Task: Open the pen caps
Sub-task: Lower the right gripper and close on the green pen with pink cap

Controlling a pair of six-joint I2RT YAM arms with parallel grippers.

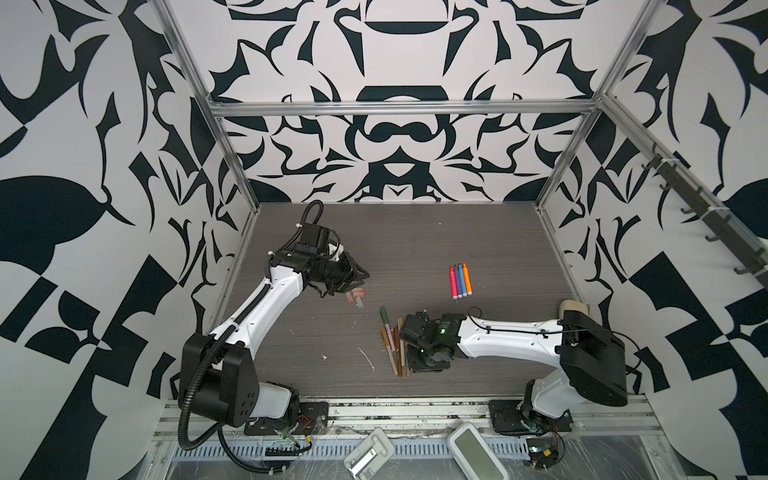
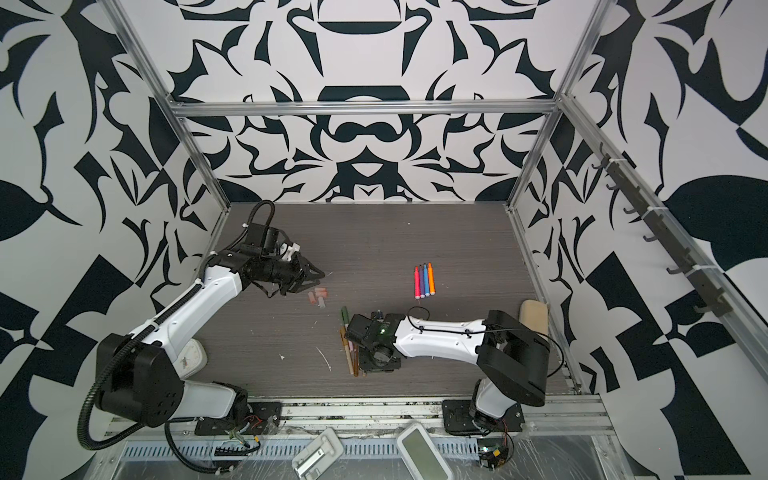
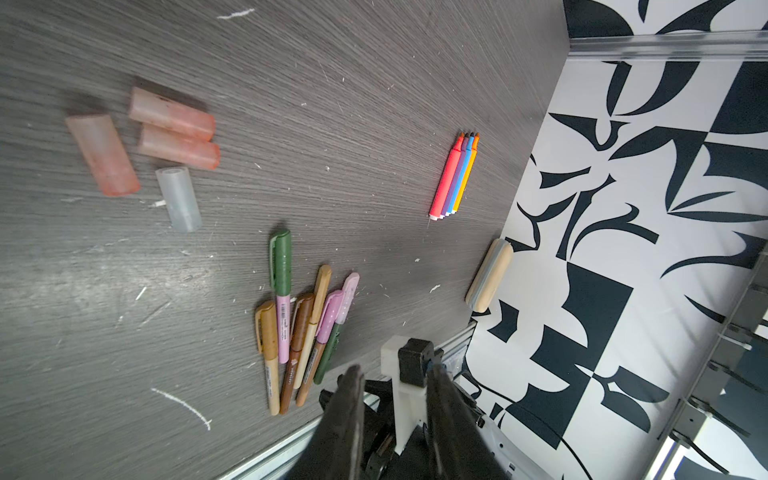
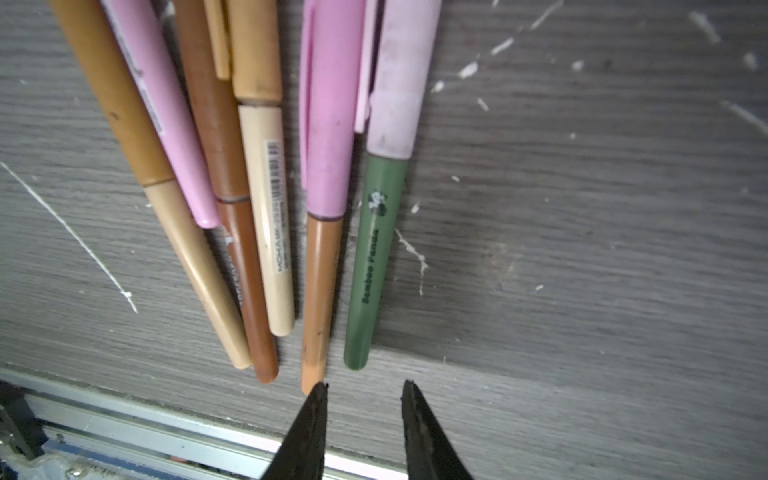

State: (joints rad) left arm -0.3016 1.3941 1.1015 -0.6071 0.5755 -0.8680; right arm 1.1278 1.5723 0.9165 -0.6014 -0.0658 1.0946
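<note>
Several capped pens [image 1: 392,340] in green, brown, tan and pink lie fanned together at the front middle of the table; their pen caps [image 3: 309,291] are all on. My right gripper [image 4: 365,385] is open just short of their barrel ends. One fingertip [image 4: 319,390] is at the orange-brown barrel's tip, and the green barrel [image 4: 374,257] points into the gap. Loose pen caps [image 3: 172,114], peach ones and a clear one [image 3: 178,199], lie on the left. My left gripper [image 3: 395,374] hovers open and empty above them [image 1: 356,297]. Bright uncapped markers [image 1: 460,280] lie side by side further back.
A tan block [image 1: 573,309] rests against the right wall. The metal front rail [image 4: 124,419] runs close in front of the pens' ends. Two white devices [image 1: 370,457] [image 1: 478,457] lie beyond the rail. White scratches mark the grey table [image 1: 478,232].
</note>
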